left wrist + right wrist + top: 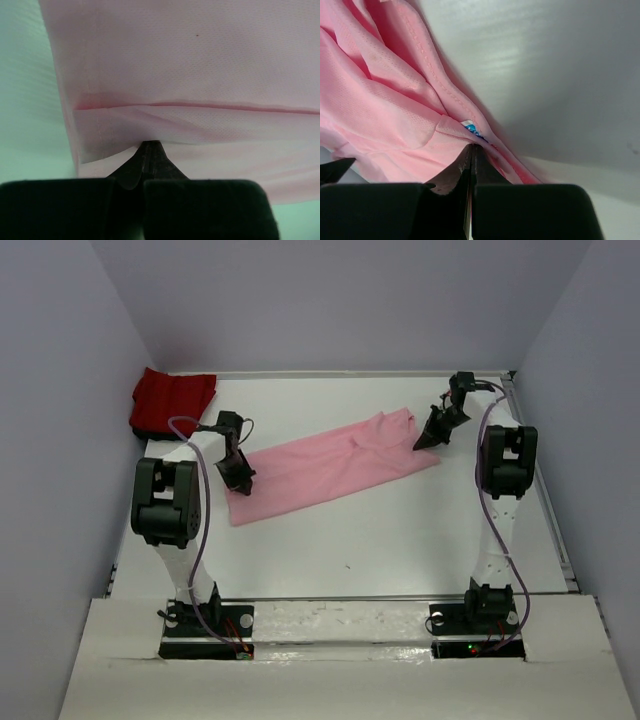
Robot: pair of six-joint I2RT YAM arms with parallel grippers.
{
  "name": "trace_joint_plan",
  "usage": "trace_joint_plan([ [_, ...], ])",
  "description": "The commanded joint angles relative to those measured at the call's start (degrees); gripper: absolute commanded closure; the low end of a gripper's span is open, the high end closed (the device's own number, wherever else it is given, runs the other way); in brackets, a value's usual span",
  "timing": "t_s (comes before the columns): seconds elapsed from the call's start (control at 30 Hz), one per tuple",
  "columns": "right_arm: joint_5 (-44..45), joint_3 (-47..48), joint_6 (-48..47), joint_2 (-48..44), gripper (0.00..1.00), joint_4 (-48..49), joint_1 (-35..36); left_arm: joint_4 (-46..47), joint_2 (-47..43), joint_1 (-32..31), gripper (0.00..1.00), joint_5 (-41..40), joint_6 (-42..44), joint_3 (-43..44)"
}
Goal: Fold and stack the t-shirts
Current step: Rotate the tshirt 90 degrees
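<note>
Though folded lengthwise, the pink t-shirt [330, 468] is not yet stacked.
Its ends are pinched by the closed left fingers [134, 169] and right fingers [454, 171]; the red t-shirt [172, 400] lies apart, beyond the left fingers.

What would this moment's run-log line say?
left gripper: shut on pink t-shirt | right gripper: shut on pink t-shirt | red t-shirt: far-left corner, apart

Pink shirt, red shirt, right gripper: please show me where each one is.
pink shirt [330, 472], top view, middle of the cloth.
red shirt [172, 400], top view, middle of the heap.
right gripper [419, 446], top view, its closed fingertips.
</note>
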Motion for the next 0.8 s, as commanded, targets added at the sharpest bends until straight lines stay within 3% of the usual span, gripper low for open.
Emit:
trace_joint_plan([
  [0.0, 0.5, 5.1, 1.1, 3.3, 1.00, 1.0, -0.5, -4.6, -2.9, -1.8, 1.00, -0.4, -0.7, -3.0],
  [0.4, -3.2, 15.6, 5.2, 12.5, 1.00, 4.2, 3.7, -6.9, -3.2, -15.6, 1.00, 3.1, -4.4, -4.6],
  [0.77, -4.2, 21.2, 8.7, 16.2, 1.00, 11.6, 6.0, -8.6, -6.2, -20.9, 1.00, 5.0, -6.2, -10.1],
])
